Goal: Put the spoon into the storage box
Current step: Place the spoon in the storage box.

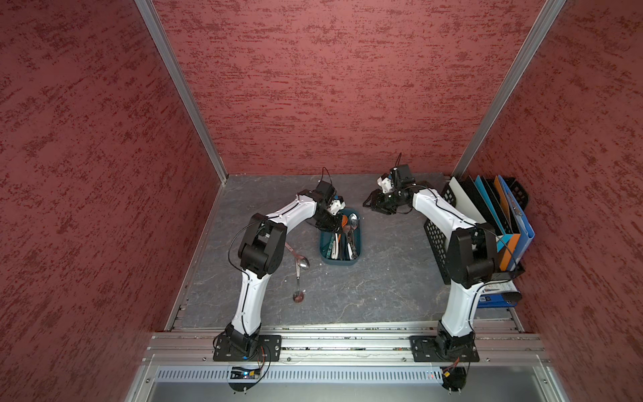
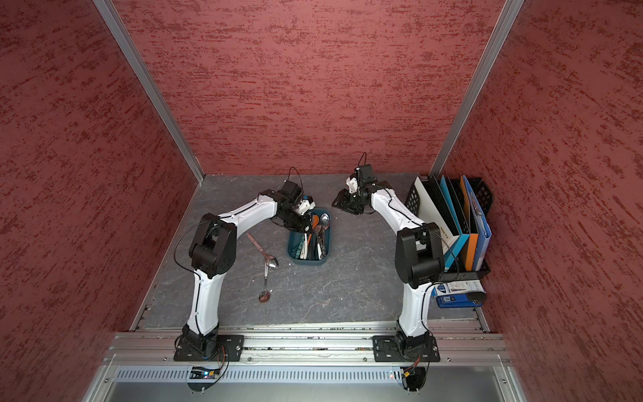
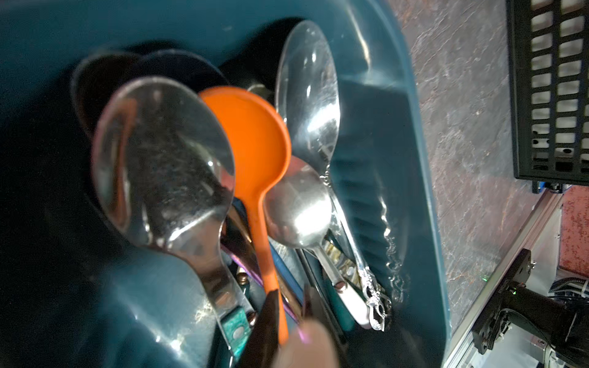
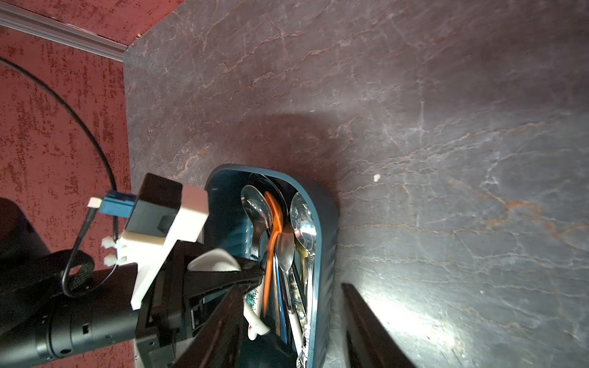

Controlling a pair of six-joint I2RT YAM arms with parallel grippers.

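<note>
Storage box, mid tabletop: I count several spoons inside; L fingers low over them, can't tell if pinching or loose. R fingers spread, empty. Left to do: steel spoon + dark spoon on tabletop beside L arm.

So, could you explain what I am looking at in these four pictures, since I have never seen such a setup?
These are two robot arms bolted to a rail, each ending in a two-fingered gripper. Two pictures look down on the whole scene; two come from cameras on the arms' wrists. On the table stands a teal storage box full of spoons, among them an orange spoon. Beside it lie a silver spoon and a reddish spoon; a file rack with folders stands at the edge. The left gripper reaches into the box; whether it grips anything I cannot tell. The right gripper hovers open and empty.
</note>
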